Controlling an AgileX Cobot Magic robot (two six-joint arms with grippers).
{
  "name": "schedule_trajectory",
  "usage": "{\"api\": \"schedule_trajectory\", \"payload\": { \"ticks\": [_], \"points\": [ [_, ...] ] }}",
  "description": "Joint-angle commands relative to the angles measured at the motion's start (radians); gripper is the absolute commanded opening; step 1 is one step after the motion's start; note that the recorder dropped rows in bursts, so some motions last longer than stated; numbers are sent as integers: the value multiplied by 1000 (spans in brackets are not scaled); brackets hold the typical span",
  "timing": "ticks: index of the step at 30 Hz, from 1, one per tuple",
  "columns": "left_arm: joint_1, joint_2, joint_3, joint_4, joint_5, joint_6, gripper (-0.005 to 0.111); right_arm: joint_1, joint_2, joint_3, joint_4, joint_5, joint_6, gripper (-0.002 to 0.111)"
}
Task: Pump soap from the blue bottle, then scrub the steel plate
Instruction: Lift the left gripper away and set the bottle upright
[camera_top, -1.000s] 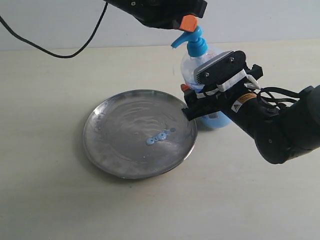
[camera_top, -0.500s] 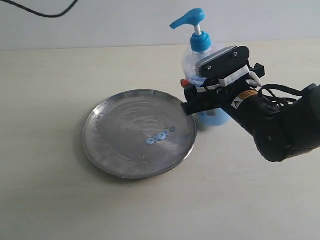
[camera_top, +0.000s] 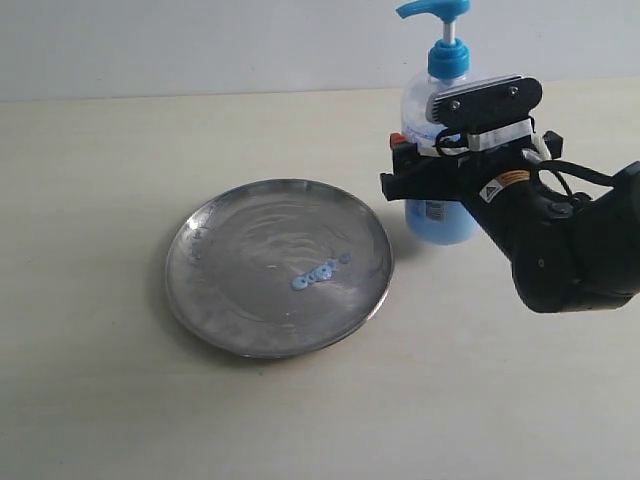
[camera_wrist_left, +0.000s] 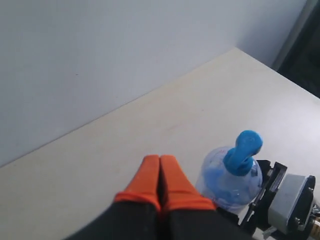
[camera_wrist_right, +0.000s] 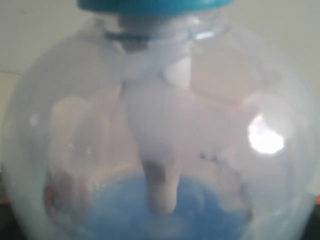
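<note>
The steel plate (camera_top: 245, 250) lies on the pale table, with small drops of pale blue soap (camera_top: 320, 272) right of its middle. To its right stands the blue bottle (camera_top: 440, 100), pump head (camera_top: 432, 10) up and spout turned left. My right gripper (camera_top: 428, 178) is shut on the bottle's body from the right. In the right wrist view the bottle (camera_wrist_right: 160, 150) fills the frame and hides the jaws. My left gripper (camera_wrist_left: 159, 160) is shut and empty, orange tips pressed together, high above the bottle (camera_wrist_left: 220, 182); it is outside the exterior view.
A plain wall rises behind the table's back edge (camera_top: 200, 97). The right arm's dark body (camera_top: 575, 250) reaches in from the right side. Bare tabletop (camera_top: 300, 420) runs in front of the plate.
The left arm has lifted off the pump and left the exterior view, and the pump head has risen. My right gripper has carried the bottle to the right, away from the plate's rim.
</note>
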Motion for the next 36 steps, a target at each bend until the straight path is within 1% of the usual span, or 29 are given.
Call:
{"api": "schedule_trajectory", "payload": {
  "ticks": [1, 6, 15, 22, 25, 28, 30, 32, 34, 35, 36],
  "points": [
    [39, -58, 72, -3, -11, -22, 1, 1, -26, -16, 8, -93, 25, 0],
    [64, -135, 172, -6, -50, -22, 1, -2, 4, -16, 8, -117, 68, 0],
    [113, -314, 360, -9, -141, -22, 1, -2, 69, -16, 11, -226, 162, 0],
    [113, -467, 481, -7, -191, -22, 1, -2, 103, -16, 5, -257, 160, 0],
    [113, -576, 557, -7, -236, -22, 1, -2, 128, -16, -13, -261, 162, 0],
    [113, -648, 614, -7, -265, -22, 1, -2, 128, -16, -11, -261, 158, 0],
    [113, -694, 654, -7, -271, -22, 1, -2, 128, -16, -11, -261, 154, 8],
    [113, -721, 676, -7, -271, -22, 1, -2, 128, -16, -11, -261, 151, 23],
    [113, -740, 690, -7, -271, -22, 1, -2, 128, -16, -16, -261, 124, 45],
    [113, -749, 694, -7, -271, -22, 1, -2, 128, -16, -20, -261, 114, 59],
    [113, -752, 697, -7, -268, -22, 1, 0, 128, -16, -21, -261, 114, 71]
  ]
}}
